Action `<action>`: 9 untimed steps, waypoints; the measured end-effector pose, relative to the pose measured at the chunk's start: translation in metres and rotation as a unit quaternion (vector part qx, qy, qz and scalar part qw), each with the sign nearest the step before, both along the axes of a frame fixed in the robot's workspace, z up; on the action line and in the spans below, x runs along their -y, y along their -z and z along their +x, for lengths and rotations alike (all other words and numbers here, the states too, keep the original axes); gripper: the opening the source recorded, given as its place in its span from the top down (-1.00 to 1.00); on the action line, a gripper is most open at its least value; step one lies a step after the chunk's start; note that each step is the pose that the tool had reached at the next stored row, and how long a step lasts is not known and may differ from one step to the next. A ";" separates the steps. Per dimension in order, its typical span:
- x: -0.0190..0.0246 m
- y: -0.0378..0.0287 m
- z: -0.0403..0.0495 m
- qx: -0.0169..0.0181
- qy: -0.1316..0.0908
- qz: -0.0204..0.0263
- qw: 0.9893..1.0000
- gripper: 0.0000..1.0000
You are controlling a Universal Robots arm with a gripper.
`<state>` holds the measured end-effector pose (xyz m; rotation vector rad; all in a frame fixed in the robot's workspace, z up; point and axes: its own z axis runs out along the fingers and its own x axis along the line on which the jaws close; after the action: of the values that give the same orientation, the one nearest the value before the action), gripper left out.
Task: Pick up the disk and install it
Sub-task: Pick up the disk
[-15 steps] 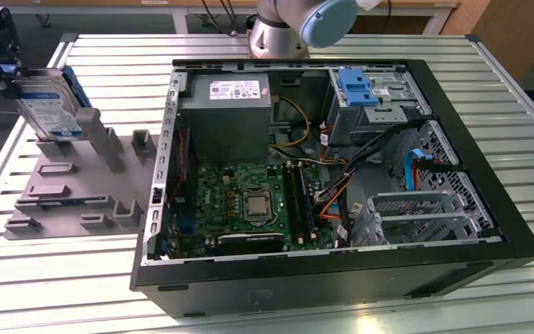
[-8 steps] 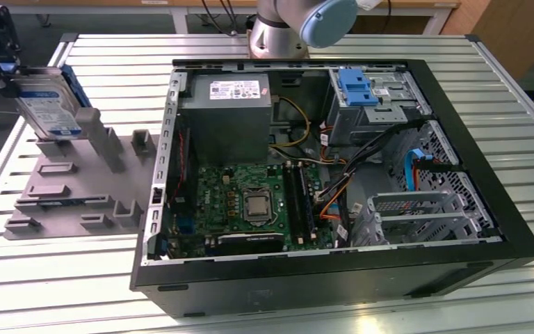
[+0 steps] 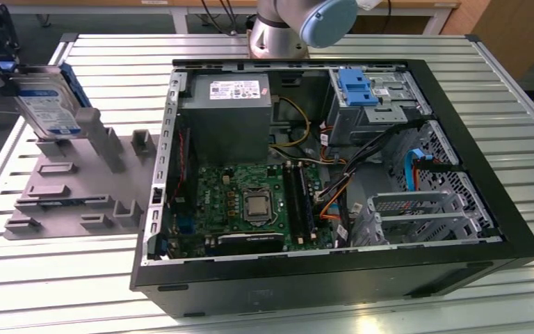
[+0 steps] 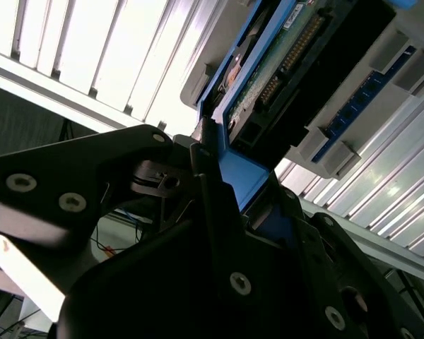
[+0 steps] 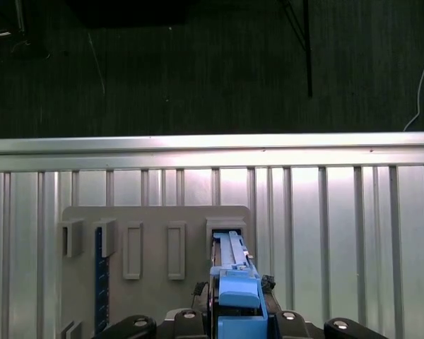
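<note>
The robot's black fingers [image 4: 210,212] are closed on the blue carrier end of the disk [image 3: 52,111], one on each flat side of the bracket, as both wrist views show; the gripper [image 3: 0,66] hangs at the far edge of the scene, well apart from the open computer case [image 3: 489,174] and on the exterior view's left of it. The disk stands on end below the fingers, its long axis running from the grip down toward a slot in the grey holding fixture [image 3: 72,188], leaning slightly off upright, its labelled face turned toward the exterior camera. Whether its lower end has cleared the slot cannot be told. The fixture sits on the slatted metal tabletop [image 3: 53,278] just beside the case's left wall in the exterior view. Inside the case, a grey power-supply box [image 3: 230,111] sits at the back, with a bare blue bracket [image 3: 355,87] beside it on the exterior view's right and drive cages [image 3: 406,209] along that far side. The installation has evidently not been made: the disk is outside the case, across the fixture from it.
</note>
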<state>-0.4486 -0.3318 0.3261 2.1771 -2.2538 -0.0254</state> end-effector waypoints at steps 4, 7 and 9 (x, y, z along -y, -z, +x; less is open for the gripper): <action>0.0000 -0.0021 0.0000 0.000 0.000 0.000 1.000 0.27; 0.0000 -0.0052 0.0000 0.000 0.000 0.000 1.000 0.27; 0.0000 -0.0073 0.0000 0.000 0.000 0.000 1.000 0.27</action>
<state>-0.4486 -0.3318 0.3333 2.1772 -2.2540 -0.0253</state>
